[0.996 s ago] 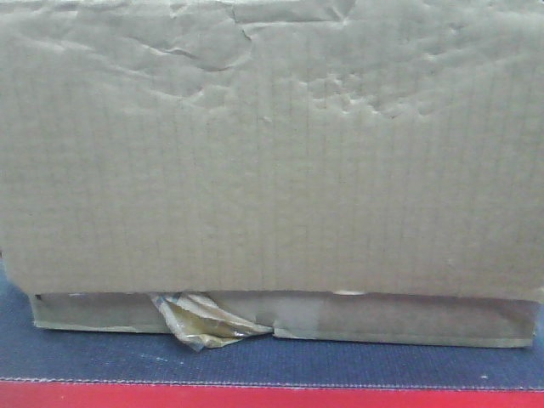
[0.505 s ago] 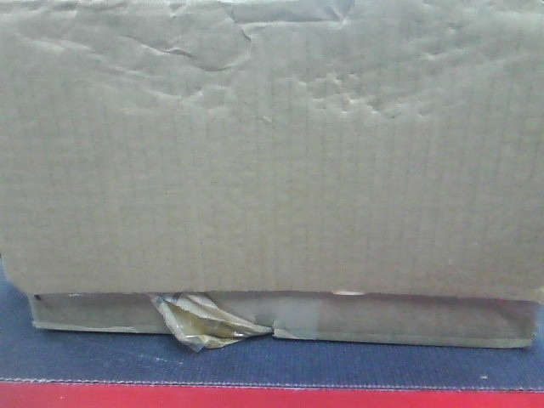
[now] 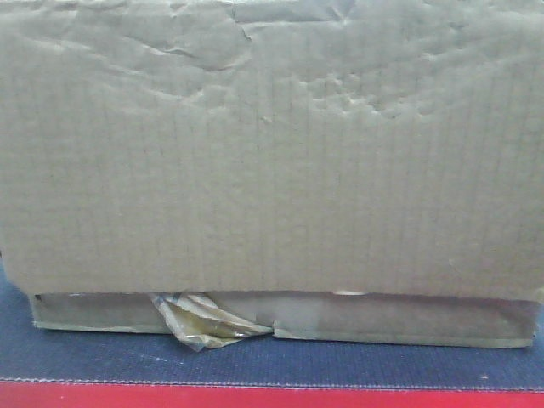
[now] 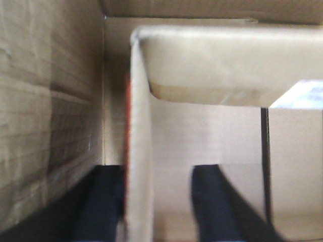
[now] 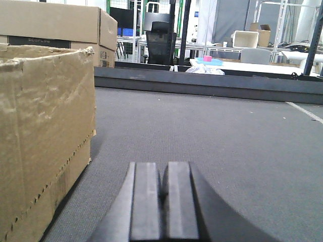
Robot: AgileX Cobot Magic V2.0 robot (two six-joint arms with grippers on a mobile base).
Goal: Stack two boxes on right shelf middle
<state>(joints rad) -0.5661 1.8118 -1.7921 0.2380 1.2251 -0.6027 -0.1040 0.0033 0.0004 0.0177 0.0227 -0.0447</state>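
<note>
The left gripper (image 4: 159, 204) is straddling the upright wall of a cardboard box (image 4: 139, 151), its fingers spread either side. The right gripper (image 5: 161, 201), fingers pressed together on nothing, is sitting low over the grey felt surface (image 5: 227, 136), the box edge to its left and open room lying ahead.

Left tool (image 4: 157, 171): two matte black fingers (image 4: 103, 201), broad and blunt-tipped, their outlines blurred; no screws or markings can be made out. Right tool (image 5: 164, 169): two dark grey fingers (image 5: 145, 201), flat-topped rectangular bars with square tips and a thin dark seam between them. Outward of the seam, each flank flares into a smooth, curved black shoulder.
</note>
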